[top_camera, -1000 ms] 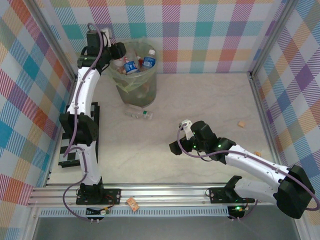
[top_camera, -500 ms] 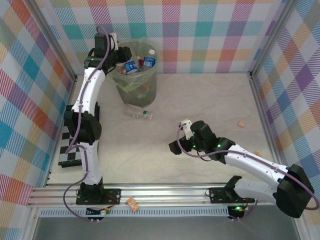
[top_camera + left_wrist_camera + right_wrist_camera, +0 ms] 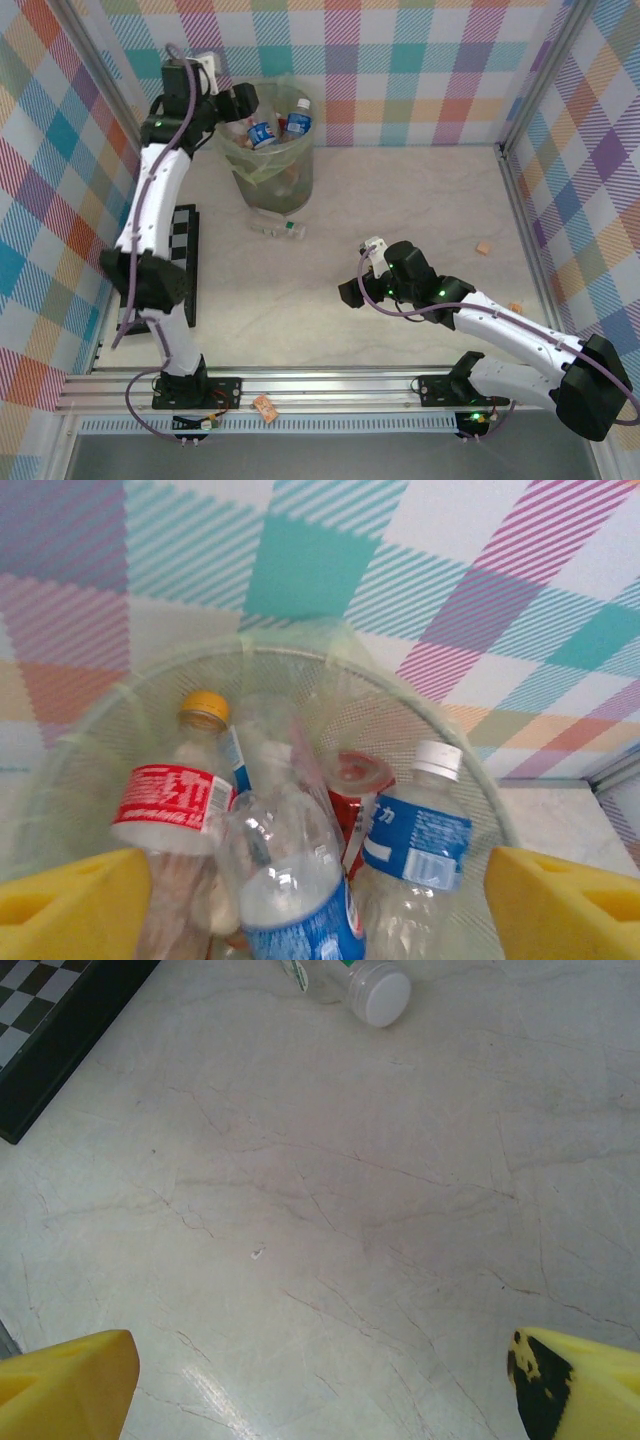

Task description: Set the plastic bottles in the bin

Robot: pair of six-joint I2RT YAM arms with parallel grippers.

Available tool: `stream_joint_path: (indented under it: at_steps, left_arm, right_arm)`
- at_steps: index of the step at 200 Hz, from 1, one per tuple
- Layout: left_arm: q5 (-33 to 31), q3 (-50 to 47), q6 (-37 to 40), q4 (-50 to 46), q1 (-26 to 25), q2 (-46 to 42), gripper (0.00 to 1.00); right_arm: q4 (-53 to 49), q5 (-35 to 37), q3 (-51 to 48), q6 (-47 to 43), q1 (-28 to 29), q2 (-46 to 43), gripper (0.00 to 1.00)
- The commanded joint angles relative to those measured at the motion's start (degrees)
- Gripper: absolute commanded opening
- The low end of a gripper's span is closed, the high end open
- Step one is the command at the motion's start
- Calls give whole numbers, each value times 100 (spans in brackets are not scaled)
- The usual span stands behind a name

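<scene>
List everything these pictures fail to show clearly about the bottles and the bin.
- Top external: loose bottle beside the bin, too small to read its label.
- Right wrist: same bottle, body cut off by the top edge.
- Left wrist: bin's bottom, hidden under the piled bottles; their count is unclear.
- Top external: tan scrap, too small to identify.
</scene>
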Motion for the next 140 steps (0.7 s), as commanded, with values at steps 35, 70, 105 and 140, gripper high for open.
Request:
stream_joint_path:
  at_steps: [35,70,105,140]
  left_arm:
    - [-103,-3656,-1356,1433,491,-3042,95]
    - [468,-5464,-2136,1702,674,-4003,100]
    - [618,-7276,-3452,3005,682,-4654,100]
    - [486,-8845,-5284,4998,614,-4513,100]
  right_arm:
    - [28,325,229,-70,-24,-32,95]
    - [-194,245,527,-241,-85,211,94]
    - [-125,117,581,-242,-164,355,93]
    - [-89,135,617,-122,-192,485,93]
